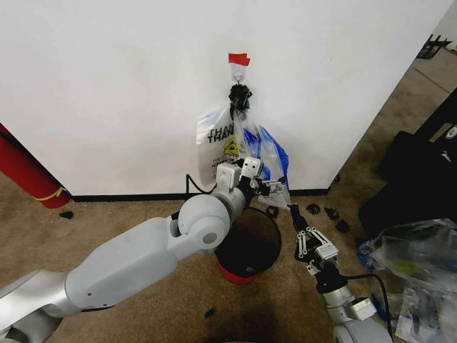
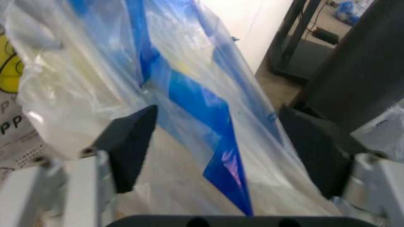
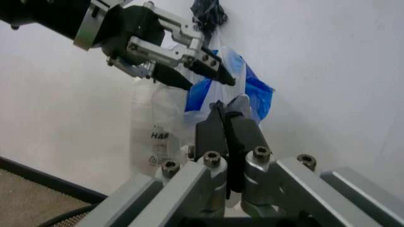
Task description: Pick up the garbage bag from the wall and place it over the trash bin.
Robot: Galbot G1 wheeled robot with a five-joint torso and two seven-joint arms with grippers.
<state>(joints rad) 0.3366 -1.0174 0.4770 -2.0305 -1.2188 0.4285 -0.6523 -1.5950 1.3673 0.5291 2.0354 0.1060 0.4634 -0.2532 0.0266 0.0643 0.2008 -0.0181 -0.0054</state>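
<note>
Head view high, facing wall (image 1: 107, 86), wrist views close, sharing garbage bag (image 1: 221, 139)

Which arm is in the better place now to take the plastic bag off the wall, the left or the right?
Probably the left. The left gripper is open with the thin translucent blue-striped garbage bag between its fingers. The right gripper is shut, lower, gripping the bag's bottom corner above the round black trash bin.

Two bags on one wall (image 1: 107, 86); one trash bin (image 1: 250, 246); two grippers, left (image 1: 273, 190) and right (image 1: 294, 214); one red cylinder (image 1: 25, 175).
</note>
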